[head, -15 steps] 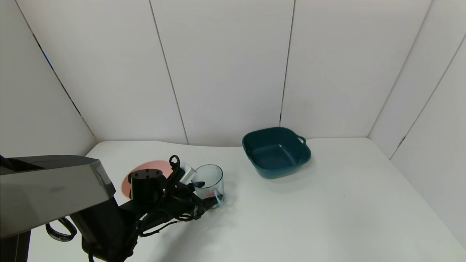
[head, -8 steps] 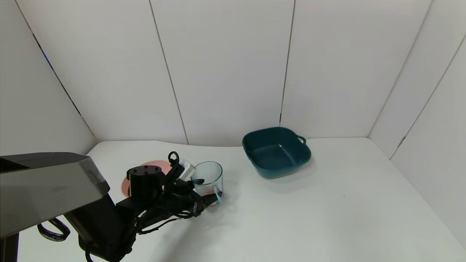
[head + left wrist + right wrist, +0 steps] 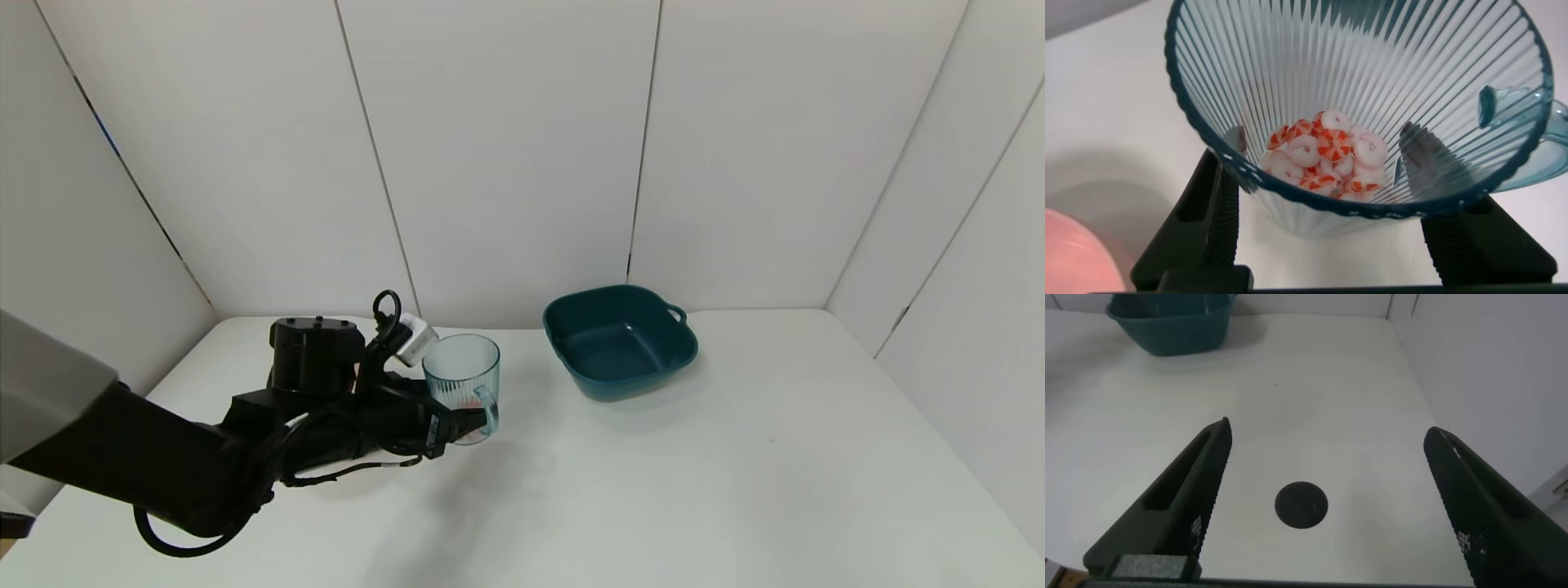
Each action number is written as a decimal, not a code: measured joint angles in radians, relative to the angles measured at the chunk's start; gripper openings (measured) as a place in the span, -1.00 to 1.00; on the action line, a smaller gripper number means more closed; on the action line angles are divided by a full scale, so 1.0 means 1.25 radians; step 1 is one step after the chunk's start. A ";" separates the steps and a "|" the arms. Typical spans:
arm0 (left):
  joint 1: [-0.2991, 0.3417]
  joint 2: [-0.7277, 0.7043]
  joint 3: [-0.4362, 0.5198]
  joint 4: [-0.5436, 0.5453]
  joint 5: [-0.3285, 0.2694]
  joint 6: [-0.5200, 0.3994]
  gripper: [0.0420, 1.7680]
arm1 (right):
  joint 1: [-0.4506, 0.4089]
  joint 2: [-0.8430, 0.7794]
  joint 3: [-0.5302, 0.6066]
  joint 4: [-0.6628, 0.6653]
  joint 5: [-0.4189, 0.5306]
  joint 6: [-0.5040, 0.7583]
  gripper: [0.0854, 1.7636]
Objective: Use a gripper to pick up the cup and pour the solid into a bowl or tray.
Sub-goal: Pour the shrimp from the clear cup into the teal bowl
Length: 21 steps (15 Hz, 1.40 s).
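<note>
Cup point(image 3: 462, 384) upright, handle toward camera.

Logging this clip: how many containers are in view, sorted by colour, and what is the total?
Pale blue-green: 1, the cup, held in the left end effector, with the solid inside.
Dark teal: 1, the square bowl on the table.
Pink: 1, a round bowl, seen only at the edge of the left wrist view.
Total: 3 containers.

The left arm point(image 3: 163, 465) is matte black past a grey casing, with a round black cap bearing what may be small screws, looping black cables, and a white block. Both grippers have flat black fingers point(image 3: 1180, 498).
</note>
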State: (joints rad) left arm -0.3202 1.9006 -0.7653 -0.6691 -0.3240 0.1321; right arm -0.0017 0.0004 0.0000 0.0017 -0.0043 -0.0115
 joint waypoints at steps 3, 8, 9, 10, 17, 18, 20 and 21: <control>-0.029 -0.041 -0.125 0.138 0.097 0.000 0.41 | 0.000 0.000 0.000 0.000 0.000 0.001 0.94; -0.084 -0.028 -0.337 0.297 0.220 -0.002 0.41 | 0.000 0.000 0.000 0.000 0.000 0.001 0.94; -0.092 -0.016 -0.368 0.311 0.245 -0.003 0.41 | 0.000 0.000 0.000 0.000 0.000 0.001 0.94; -0.099 -0.002 -0.397 0.322 0.273 -0.003 0.41 | 0.000 0.000 0.000 0.000 0.000 0.000 0.94; -0.142 0.125 -0.635 0.425 0.371 0.009 0.41 | 0.000 0.000 0.000 0.000 0.000 0.000 0.94; -0.148 0.150 -0.675 0.444 0.386 0.017 0.41 | 0.000 0.000 0.000 0.000 0.000 0.000 0.94; -0.157 0.197 -0.738 0.462 0.429 0.049 0.41 | 0.000 0.000 0.000 0.000 0.000 0.000 0.94; -0.162 0.222 -0.766 0.463 0.452 0.081 0.41 | 0.000 0.000 0.000 0.000 0.000 0.000 0.94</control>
State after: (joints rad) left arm -0.5223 2.1787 -1.7226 -0.0898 0.2404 0.2338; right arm -0.0013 0.0004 0.0000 0.0017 -0.0047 -0.0115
